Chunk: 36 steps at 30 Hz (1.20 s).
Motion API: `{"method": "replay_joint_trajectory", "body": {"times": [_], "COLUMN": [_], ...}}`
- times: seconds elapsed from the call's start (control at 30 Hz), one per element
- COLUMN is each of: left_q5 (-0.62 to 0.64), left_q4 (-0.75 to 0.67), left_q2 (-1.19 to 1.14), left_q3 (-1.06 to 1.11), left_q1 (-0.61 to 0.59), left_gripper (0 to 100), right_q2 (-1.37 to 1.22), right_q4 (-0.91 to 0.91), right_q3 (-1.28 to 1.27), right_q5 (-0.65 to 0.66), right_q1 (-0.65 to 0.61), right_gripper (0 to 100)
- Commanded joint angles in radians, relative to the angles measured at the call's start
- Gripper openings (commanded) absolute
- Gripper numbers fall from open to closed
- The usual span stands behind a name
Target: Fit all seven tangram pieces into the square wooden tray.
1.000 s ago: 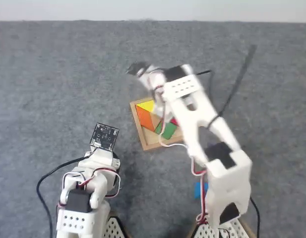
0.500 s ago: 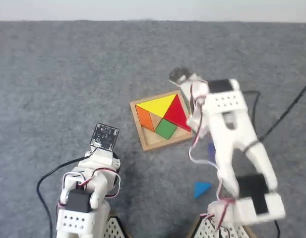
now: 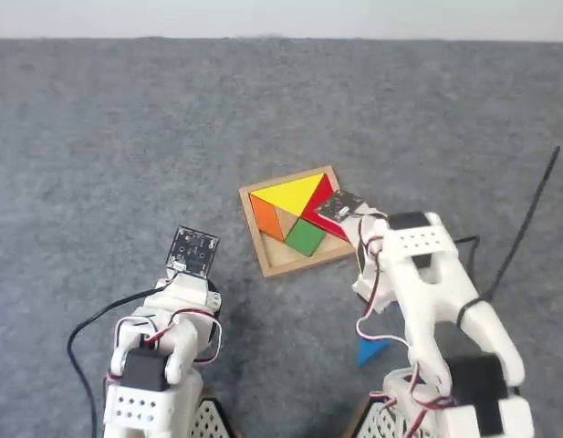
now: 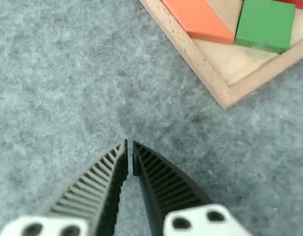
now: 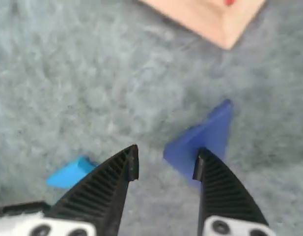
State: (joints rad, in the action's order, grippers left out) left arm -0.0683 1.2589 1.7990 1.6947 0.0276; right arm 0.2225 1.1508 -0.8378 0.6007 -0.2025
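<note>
Right gripper (image 5: pixel 166 160) is held open above the grey mat (image 5: pixel 68 73). A dark blue triangle (image 5: pixel 205 135) is seen just by one finger, a light blue triangle (image 5: pixel 70 173) near the other. Left gripper (image 4: pixel 130 145) is closed on nothing, near a corner of the square wooden tray (image 4: pixel 190 54). The tray is set mid-mat, well off the edges. Yellow triangle (image 3: pixel 288 193), red triangle (image 3: pixel 322 193), orange piece (image 3: pixel 265 217) and green square (image 3: pixel 306 237) are seated in it.

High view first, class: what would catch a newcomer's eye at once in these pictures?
The square wooden tray mid-table, part filled with a yellow triangle, red triangle, orange piece and green square, stands out against the grey carpet. Beside it the right arm's jaws stand open over a dark blue piece, with a light blue triangle lying nearby.
</note>
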Motion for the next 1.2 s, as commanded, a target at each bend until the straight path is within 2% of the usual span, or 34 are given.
{"method": "replay_joint_trajectory", "body": {"times": [0.0,0.17,0.4,0.5,0.63,0.8,0.9,1.0,1.17], "left_q5": [-0.003,-0.003,-0.003,-0.003,-0.003,-0.003,-0.003,-0.003,-0.003], "left_q4": [0.003,0.003,0.003,0.003,0.003,0.003,0.003,0.003,0.003], "left_q2": [0.018,0.018,0.018,0.018,0.018,0.018,0.018,0.018,0.018], "left_q3": [-0.010,-0.010,-0.010,-0.010,-0.010,-0.010,-0.010,-0.010,-0.010], "left_q1": [-0.005,-0.005,-0.005,-0.005,-0.005,-0.005,-0.005,-0.005,-0.005], "left_gripper": [2,2,2,2,2,2,2,2,2], "right_q2": [0.008,0.001,-0.001,0.013,0.056,0.134,0.142,0.142,0.142], "right_q4": [-0.044,-0.085,-0.128,-0.119,-0.091,0.030,0.012,0.004,-0.001], "right_q3": [-0.021,-0.021,-0.020,-0.015,0.034,0.072,0.066,0.066,0.057], "right_q5": [0.015,0.017,0.018,-0.023,-0.371,-0.657,-0.833,-0.815,-0.638], "right_q1": [0.053,0.108,0.116,0.140,0.231,0.245,0.252,0.242,0.223], "right_gripper": [20.2,20.2,20.2,19.9,19.8,19.8,20.0,20.1,19.9]}}
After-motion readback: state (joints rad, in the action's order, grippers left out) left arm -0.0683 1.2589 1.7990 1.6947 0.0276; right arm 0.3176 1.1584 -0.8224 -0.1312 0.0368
